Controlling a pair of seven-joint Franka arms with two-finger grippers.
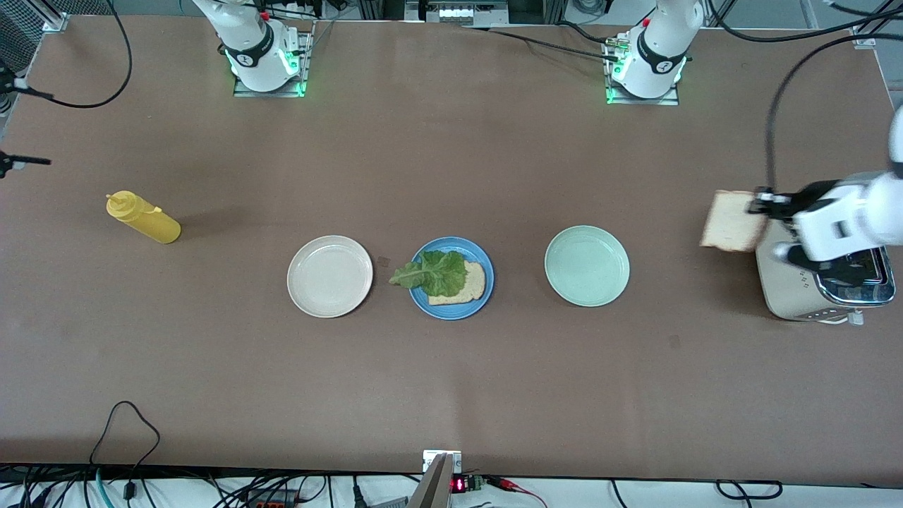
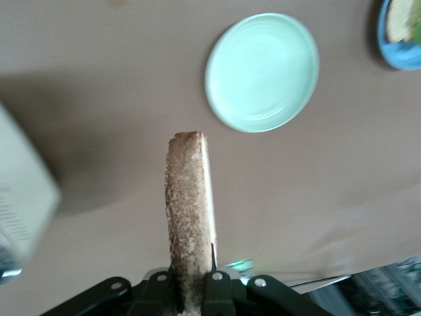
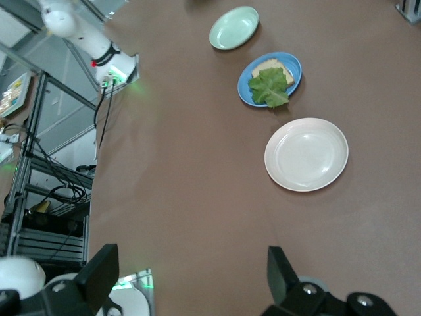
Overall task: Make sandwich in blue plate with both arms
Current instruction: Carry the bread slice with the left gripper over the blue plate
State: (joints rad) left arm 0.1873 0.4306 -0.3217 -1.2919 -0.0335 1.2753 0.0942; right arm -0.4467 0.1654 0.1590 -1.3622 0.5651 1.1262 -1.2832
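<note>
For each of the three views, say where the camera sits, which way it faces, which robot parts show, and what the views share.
Front: high, facing both bases; sees the table, plates, toaster.
Left wrist: looks down past the left tool, shut on a bread slice, at the green plate.
Right wrist: high, right tool open, over bare table.
Shared: the blue plate, all three.

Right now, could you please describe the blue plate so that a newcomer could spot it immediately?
Three round plates lie in a row mid-table. The blue plate is the middle one, between the beige plate and the pale green plate. Only it holds food: a bread slice under lettuce.
</note>
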